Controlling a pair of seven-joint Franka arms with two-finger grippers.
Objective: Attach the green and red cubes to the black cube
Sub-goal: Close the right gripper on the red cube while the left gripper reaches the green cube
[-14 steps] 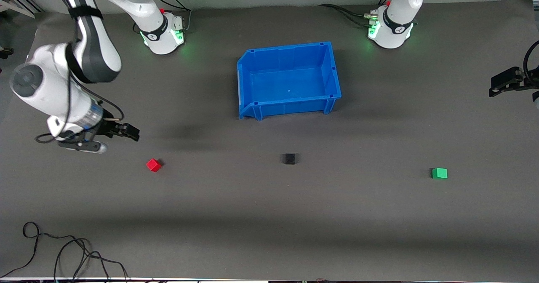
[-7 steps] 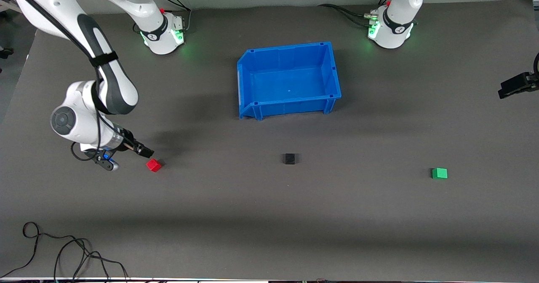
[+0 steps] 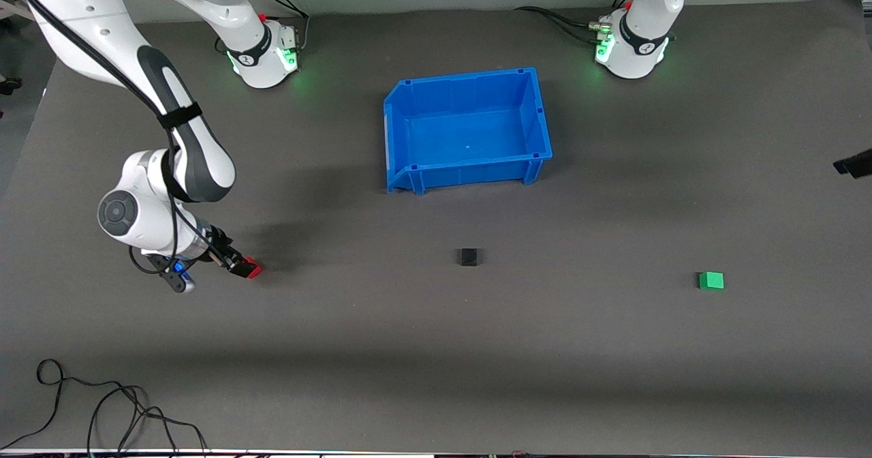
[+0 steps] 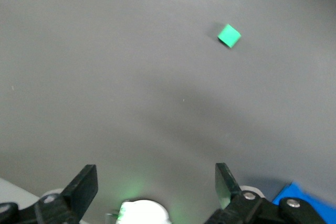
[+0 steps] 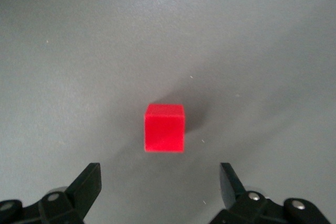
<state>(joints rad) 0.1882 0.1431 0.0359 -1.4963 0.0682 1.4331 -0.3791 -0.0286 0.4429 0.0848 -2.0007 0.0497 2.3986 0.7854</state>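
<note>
Nearest to the front camera: green cube (image 3: 711, 280) sat low right of the frame, toward the left arm's end of the table, untouched, same spot as a second ago. Red cube (image 3: 253, 268) sat on the mat left of centre, also unmoved, now mostly covered by the right gripper (image 3: 240, 266). Black cube (image 3: 468, 257) sat alone mid-frame, well apart from both coloured cubes, nothing attached.

Main change: right gripper dropped from the left edge of the frame over the last second and closed in on the red cube. Right wrist view showed jaws spread wide, red cube (image 5: 165, 127) centred ahead of the gap, not yet between the fingers (image 5: 86, 184). Likely pre-grasp; needs a short advance, then a squeeze.

Blue bin (image 3: 394, 131) farther up, centre, unchanged.

Left gripper (image 3: 853, 165) slid almost out of the right edge of the frame. Left wrist view showed jaws wide apart, holding nothing, green cube (image 4: 229, 35) small in the upper right.
</note>
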